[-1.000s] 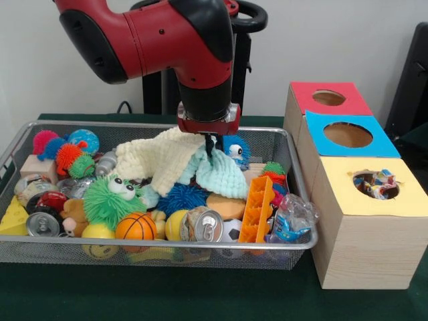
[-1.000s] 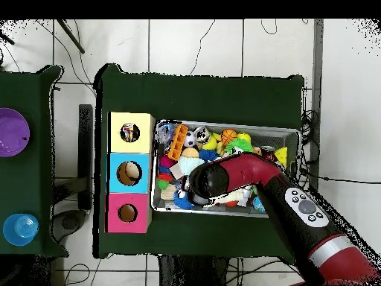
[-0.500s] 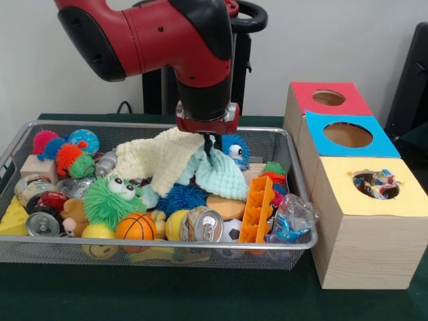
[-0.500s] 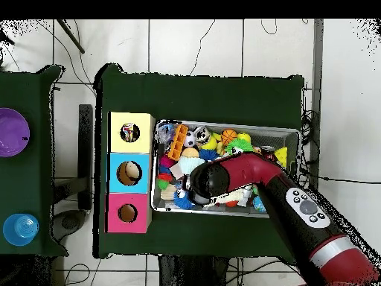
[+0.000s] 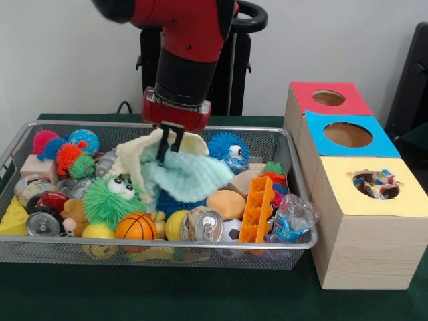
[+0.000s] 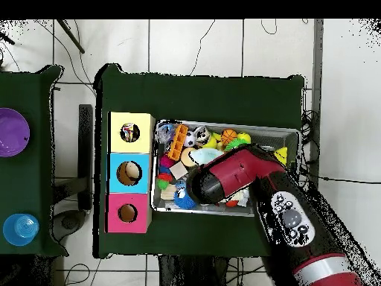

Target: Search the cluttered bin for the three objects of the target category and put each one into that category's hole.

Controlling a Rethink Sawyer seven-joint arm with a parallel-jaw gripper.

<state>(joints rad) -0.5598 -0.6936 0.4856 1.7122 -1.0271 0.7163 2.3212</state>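
Note:
My gripper hangs over the middle of the wire bin and is shut on a mint green cloth, which is lifted and droops to the right of the fingers. A cream knitted cloth is bunched against the gripper's left side; I cannot tell whether it is pinched too. To the right stand three wooden boxes with a red hole, a blue hole and a yellow hole. In the overhead view the arm hides the gripper, and a corner of the mint green cloth shows.
The bin holds a green fuzzy toy with eyes, a basketball, cans, an orange grid block, a blue spiky ball, a cheese wedge and a crumpled wrapper. The yellow hole has wrappers inside.
The arm has risen and shifted left in the front view, pulling the mint cloth up off the pile; the cream cloth bunched up with it, uncovering the orange disc and the blue spiky ball.

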